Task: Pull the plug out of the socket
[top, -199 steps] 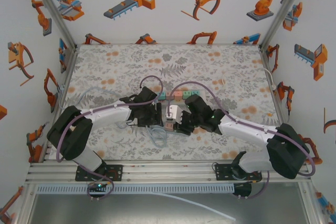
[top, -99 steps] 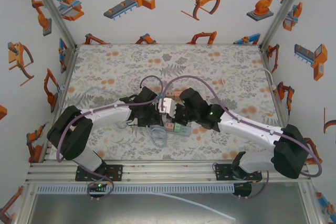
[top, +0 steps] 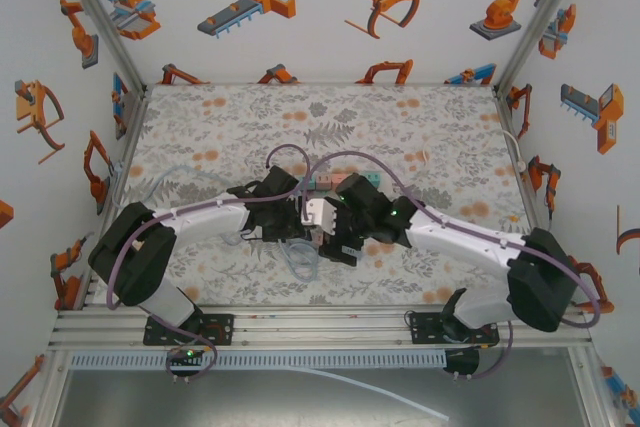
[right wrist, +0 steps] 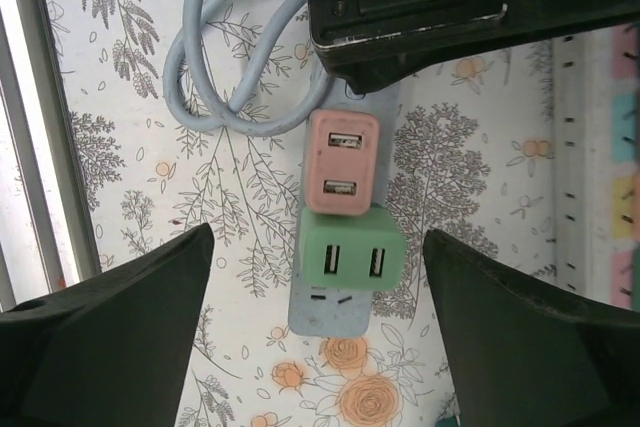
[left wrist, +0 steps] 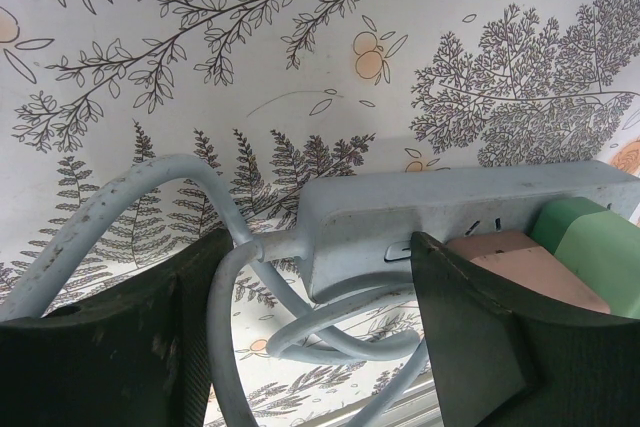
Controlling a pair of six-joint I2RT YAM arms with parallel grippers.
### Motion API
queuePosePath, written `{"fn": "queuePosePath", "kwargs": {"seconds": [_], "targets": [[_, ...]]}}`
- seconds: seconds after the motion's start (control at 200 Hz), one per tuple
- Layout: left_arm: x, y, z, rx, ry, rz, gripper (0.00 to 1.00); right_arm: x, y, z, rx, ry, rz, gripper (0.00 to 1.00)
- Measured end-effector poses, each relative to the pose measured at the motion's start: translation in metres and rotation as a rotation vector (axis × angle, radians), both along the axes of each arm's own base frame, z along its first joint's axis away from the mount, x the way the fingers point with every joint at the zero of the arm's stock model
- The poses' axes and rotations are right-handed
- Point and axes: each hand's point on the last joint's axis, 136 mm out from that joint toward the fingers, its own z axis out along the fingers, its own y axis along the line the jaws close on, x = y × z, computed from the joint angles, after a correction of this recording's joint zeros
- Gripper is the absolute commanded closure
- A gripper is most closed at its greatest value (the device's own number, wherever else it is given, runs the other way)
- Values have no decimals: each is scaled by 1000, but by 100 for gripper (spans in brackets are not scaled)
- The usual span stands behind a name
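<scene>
Right wrist: strip [right wrist: 330, 319] holds pink plug [right wrist: 341, 168], green plug [right wrist: 353, 260] (touching).

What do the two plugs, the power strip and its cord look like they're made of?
Pink plug and green plug: seemingly moulded plastic, matte, rounded edges. Power strip: pale hard plastic, dull sheen. Cord: likely rubbery sheath; it bends in loose loops.

right gripper [right wrist: 318, 237] opened wide, now over the power strip [right wrist: 332, 319], white plug [top: 322, 212] shifted nearer
</scene>
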Motion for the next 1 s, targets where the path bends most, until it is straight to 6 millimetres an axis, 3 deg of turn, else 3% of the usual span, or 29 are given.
{"fn": "queuePosePath", "kwargs": {"seconds": [0.12, 0.335, 0.591, 0.761, 1.001], "targets": [[0, 0, 0, -4, -7, 1, 35, 4, 6, -9, -28, 20, 10, 41], [0, 0, 1, -7, -16, 1, 35, 9, 3, -21, -77, -4, 23, 38], [0, 0, 1, -7, -18, 1, 35, 12, 3, -35, -109, -8, 33, 46], [0, 0, 1, -7, -18, 1, 35, 15, 3, -38, -103, -22, 28, 61], [0, 0, 1, -7, -18, 1, 35, 15, 3, -38, -102, -21, 28, 73]]}}
